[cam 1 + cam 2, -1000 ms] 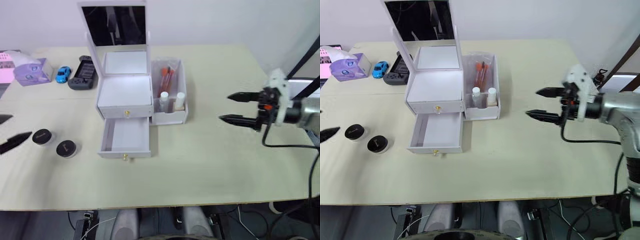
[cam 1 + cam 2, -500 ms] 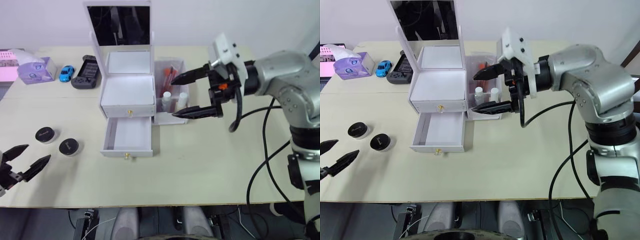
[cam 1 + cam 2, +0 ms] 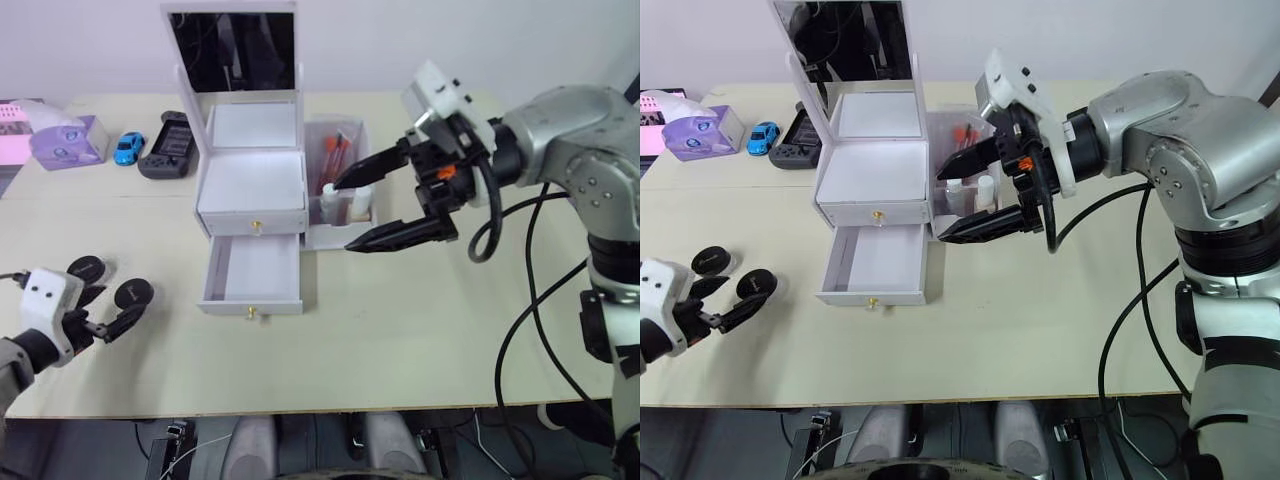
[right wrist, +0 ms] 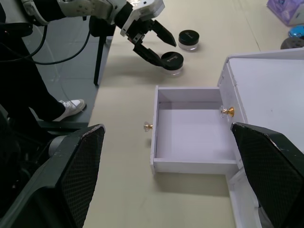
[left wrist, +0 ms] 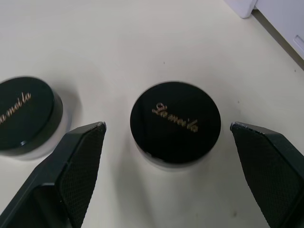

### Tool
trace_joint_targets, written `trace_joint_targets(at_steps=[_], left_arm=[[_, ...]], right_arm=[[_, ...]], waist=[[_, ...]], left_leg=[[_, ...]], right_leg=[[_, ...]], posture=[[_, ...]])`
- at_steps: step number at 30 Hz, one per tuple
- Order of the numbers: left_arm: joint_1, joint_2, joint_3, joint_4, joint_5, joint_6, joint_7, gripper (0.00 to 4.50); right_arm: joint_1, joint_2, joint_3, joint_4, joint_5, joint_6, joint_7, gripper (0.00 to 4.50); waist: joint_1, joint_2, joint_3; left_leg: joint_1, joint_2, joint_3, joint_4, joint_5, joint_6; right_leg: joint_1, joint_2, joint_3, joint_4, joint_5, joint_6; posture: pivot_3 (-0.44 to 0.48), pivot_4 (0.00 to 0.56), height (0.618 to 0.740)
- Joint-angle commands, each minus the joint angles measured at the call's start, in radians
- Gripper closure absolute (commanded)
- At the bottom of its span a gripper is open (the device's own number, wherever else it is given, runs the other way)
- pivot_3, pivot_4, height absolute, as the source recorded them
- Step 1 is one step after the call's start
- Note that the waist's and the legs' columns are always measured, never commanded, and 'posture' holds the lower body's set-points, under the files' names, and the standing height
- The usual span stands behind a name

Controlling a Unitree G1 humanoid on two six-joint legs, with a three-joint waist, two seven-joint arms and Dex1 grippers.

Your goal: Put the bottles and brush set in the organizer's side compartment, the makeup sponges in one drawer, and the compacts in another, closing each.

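The white organizer (image 3: pixel 250 185) stands with its mirror lid up, its top drawer shut and its lower drawer (image 3: pixel 253 270) pulled out and empty. Its side compartment (image 3: pixel 342 225) holds the bottles (image 3: pixel 328 200) and the brush set (image 3: pixel 333 155). Two black-lidded compacts (image 3: pixel 133 293) (image 3: pixel 86 268) sit on the table to the left. My left gripper (image 3: pixel 112 308) is open at table level, its fingers on either side of the nearer compact (image 5: pixel 175 118). My right gripper (image 3: pixel 343 216) hovers open by the side compartment's front. The makeup sponges are out of view.
At the back left of the table (image 3: pixel 400 340) lie a purple tissue box (image 3: pixel 65 140), a blue toy car (image 3: pixel 127 148) and a dark game controller (image 3: pixel 168 145). The table's front edge runs on the near side of my left gripper.
My left gripper has come in from the table's front left to straddle the nearer compact. My right arm swung in from the far right to the organizer, rising a little.
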Motion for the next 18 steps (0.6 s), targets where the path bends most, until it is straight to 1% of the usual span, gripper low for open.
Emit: trace_joint_targets(at_steps=[1,4,6,11,14,15,16,18], left_arm=[[-0.048,0.066,-0.052,-0.04,0.013,0.103,0.018,0.09],[-0.089,0.11,-0.082,-0.038,0.013,0.183,0.027,0.09],[-0.104,0.126,-0.097,-0.039,0.017,0.207,0.03,0.09],[-0.138,0.137,-0.131,-0.033,0.033,0.248,0.045,0.09],[-0.148,0.13,-0.143,-0.035,0.037,0.254,0.05,0.91],[-0.147,0.133,-0.153,-0.037,0.04,0.258,0.048,1.55],[-0.148,0.131,-0.157,-0.037,0.041,0.262,0.05,1.88],[-0.15,0.13,-0.162,-0.036,0.044,0.27,0.052,1.87]], right_arm=[[-0.014,-0.013,-0.044,-0.034,0.008,-0.006,-0.019,0.0],[-0.008,-0.016,-0.052,-0.041,0.009,-0.004,-0.031,0.0],[-0.005,-0.017,-0.055,-0.044,0.009,-0.004,-0.036,0.0],[0.002,-0.02,-0.062,-0.051,0.008,-0.005,-0.051,0.0],[0.003,-0.021,-0.062,-0.052,0.009,-0.006,-0.055,0.0],[0.004,-0.022,-0.062,-0.052,0.008,-0.008,-0.056,0.0],[0.003,-0.022,-0.062,-0.051,0.007,-0.008,-0.058,0.0],[0.004,-0.023,-0.062,-0.051,0.007,-0.009,-0.061,0.0]], waist=[[0.001,0.0,0.0],[0.0,0.0,0.0],[0.0,0.0,0.0],[-0.001,0.0,0.0],[-0.001,0.0,0.0],[0.0,0.0,0.0],[0.0,0.0,0.0],[0.0,0.0,0.0]], left_leg=[[0.0,0.0,0.0,0.0,0.0,0.0],[0.0,0.0,0.0,0.0,0.0,0.0],[0.0,0.0,0.0,0.0,0.0,0.0],[0.0,0.0,0.0,-0.001,0.0,0.0],[0.0,0.0,0.0,-0.001,0.0,0.0],[0.0,0.0,0.0,-0.001,0.0,0.0],[0.0,0.0,0.0,-0.001,0.0,0.0],[0.0,0.0,0.0,-0.001,0.0,0.0]], right_leg=[[0.0,0.0,0.0,0.0,0.0,0.0],[0.0,0.001,0.0,0.0,0.0,0.0],[0.0,0.0,0.0,0.0,0.0,0.0],[0.0,0.001,0.0,0.0,0.0,0.0],[0.0,0.001,0.0,0.0,0.0,0.0],[0.0,0.001,0.0,0.0,0.0,0.0],[0.0,0.001,0.0,0.0,0.0,0.0],[0.0,0.001,0.0,0.0,0.0,0.0]], posture=[[0.0,0.15,0.735],[0.0,0.15,0.735],[0.0,0.15,0.735],[0.0,0.15,0.735],[0.0,0.15,0.735],[0.0,0.15,0.735],[0.0,0.15,0.735],[0.0,0.15,0.735]])
